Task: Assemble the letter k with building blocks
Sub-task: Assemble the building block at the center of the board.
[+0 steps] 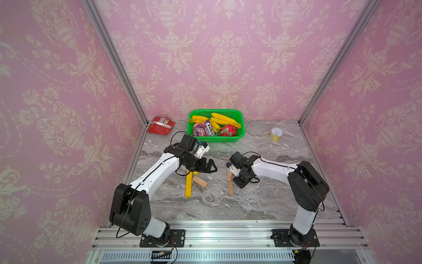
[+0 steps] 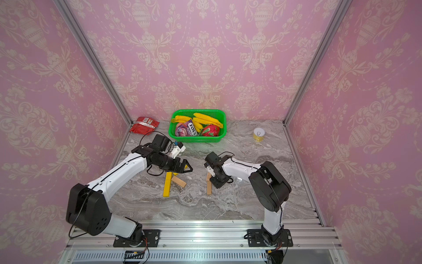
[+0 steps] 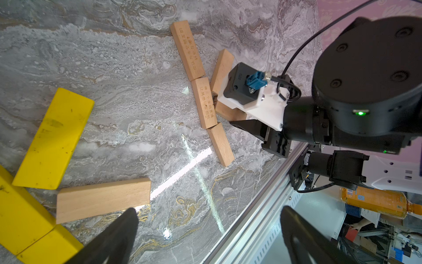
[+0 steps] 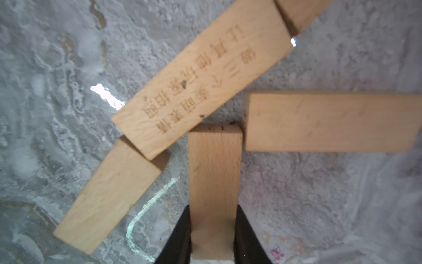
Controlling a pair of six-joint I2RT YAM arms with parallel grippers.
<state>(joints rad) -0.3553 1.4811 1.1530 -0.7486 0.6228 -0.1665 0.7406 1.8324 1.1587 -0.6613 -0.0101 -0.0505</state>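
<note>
My right claw (image 4: 213,230) is pinching a plain wood block (image 4: 214,169) by one end. Its black fingers (image 4: 180,237) press on the two long sides. The far end of that block sits right at the long edge of the writing block (image 4: 201,77), a wood block with marks burned into it. I cannot tell if they touch. Just beside the pinched block lies a second plain block (image 4: 331,122), and the two make a corner.

The writing block is the middle of a line of three. A lower block (image 4: 109,196) meets one of its ends and an upper block (image 4: 301,11) meets the other. The line bends a little. These five make the all-wood letter k (image 3: 204,102), which lies on the gray marble table (image 1: 262,201) in front of my right arm.

My left claw (image 3: 210,212) is spread wide and holds nothing. It hangs over the table by the yellow letter k (image 1: 188,182). There I see two yellow blocks (image 3: 20,212) end to end, a slanted yellow block (image 3: 53,139) and a slanted wood block (image 3: 102,200) close to one fingertip (image 3: 127,219).

Far back stands a green basket (image 1: 239,134) with bananas in it. A red bag (image 1: 160,125) lies on one side of it and a small can (image 1: 276,134) stands on the other.
</note>
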